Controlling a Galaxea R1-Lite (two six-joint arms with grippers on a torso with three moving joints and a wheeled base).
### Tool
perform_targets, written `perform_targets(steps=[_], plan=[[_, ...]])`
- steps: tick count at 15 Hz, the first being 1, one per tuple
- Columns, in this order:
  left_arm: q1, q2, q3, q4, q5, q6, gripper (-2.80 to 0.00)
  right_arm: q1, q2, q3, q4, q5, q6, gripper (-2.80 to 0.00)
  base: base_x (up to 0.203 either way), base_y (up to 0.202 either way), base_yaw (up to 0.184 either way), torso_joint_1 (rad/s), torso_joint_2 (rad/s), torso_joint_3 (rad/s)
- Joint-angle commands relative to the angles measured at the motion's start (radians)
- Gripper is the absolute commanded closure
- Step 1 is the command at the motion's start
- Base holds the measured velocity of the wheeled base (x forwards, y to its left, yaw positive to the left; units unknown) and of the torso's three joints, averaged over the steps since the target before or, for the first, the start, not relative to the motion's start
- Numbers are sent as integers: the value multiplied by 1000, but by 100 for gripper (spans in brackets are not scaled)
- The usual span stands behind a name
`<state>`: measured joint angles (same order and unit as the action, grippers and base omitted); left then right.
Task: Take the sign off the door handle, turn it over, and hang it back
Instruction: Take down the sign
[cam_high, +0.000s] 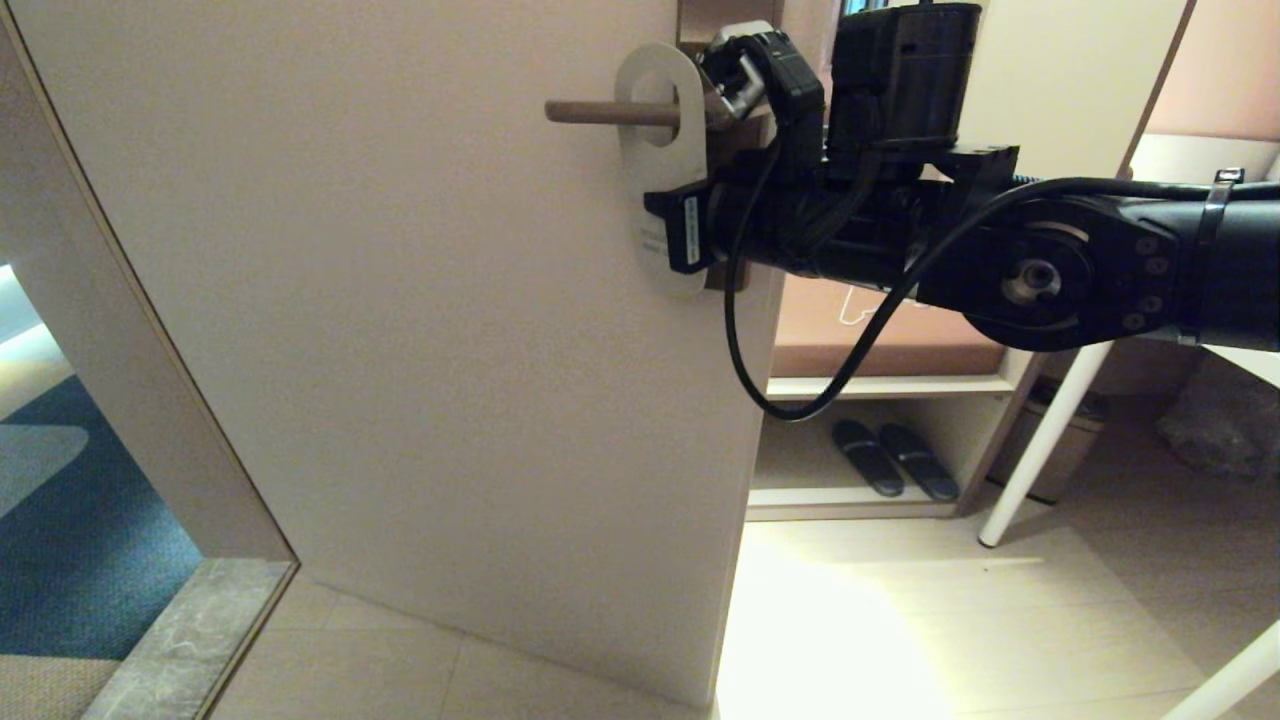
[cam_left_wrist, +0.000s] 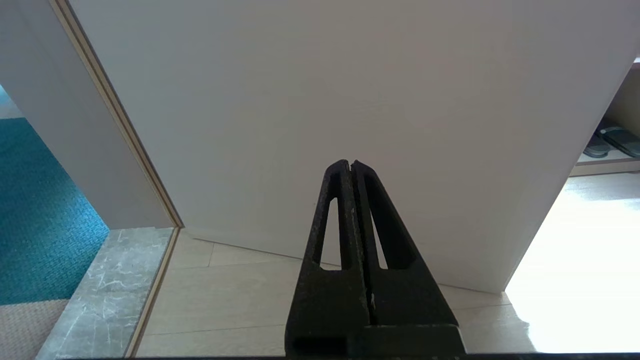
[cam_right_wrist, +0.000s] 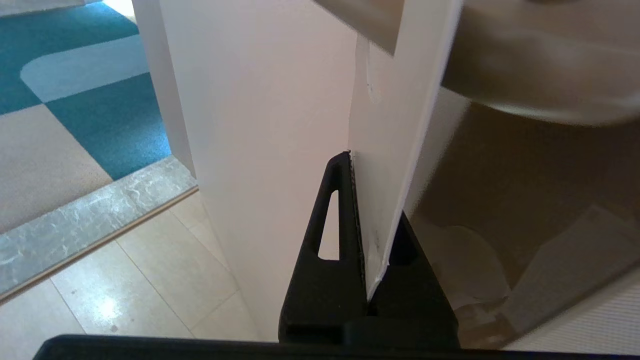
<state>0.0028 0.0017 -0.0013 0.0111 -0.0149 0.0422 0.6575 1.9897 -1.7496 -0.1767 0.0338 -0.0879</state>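
The sign (cam_high: 664, 182) shows its white side and hangs with its large hole over the bronze-brown door handle (cam_high: 608, 112) on the pale door. My right gripper (cam_high: 684, 232) reaches in from the right and is shut on the sign's lower part. In the right wrist view the white sign (cam_right_wrist: 385, 145) stands edge-on between the two black fingers of the right gripper (cam_right_wrist: 369, 210); one fingertip is hidden behind it. My left gripper (cam_left_wrist: 350, 165) is shut and empty, held low and facing the door's lower part; it is out of the head view.
The door (cam_high: 400, 320) stands open, with a marble threshold (cam_high: 190, 630) and blue carpet (cam_high: 80, 540) to its left. On the right are a low shelf with dark slippers (cam_high: 890, 456), a white table leg (cam_high: 1045, 430) and a bin (cam_high: 1075, 450).
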Motion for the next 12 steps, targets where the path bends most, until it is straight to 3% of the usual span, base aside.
perform_targets(steps=[1, 6, 12], plan=[[0, 1, 0, 0, 0, 1, 0, 11, -3, 1, -2, -11, 9, 0, 0, 0, 0, 0, 0, 0], [0, 1, 0, 0, 0, 1, 0, 27, -13, 15, -14, -31, 99, 0, 0, 0, 0, 0, 0, 0], [0, 1, 0, 0, 0, 1, 0, 75, 29, 19, -177, -62, 184, 0, 0, 0, 0, 0, 0, 0]])
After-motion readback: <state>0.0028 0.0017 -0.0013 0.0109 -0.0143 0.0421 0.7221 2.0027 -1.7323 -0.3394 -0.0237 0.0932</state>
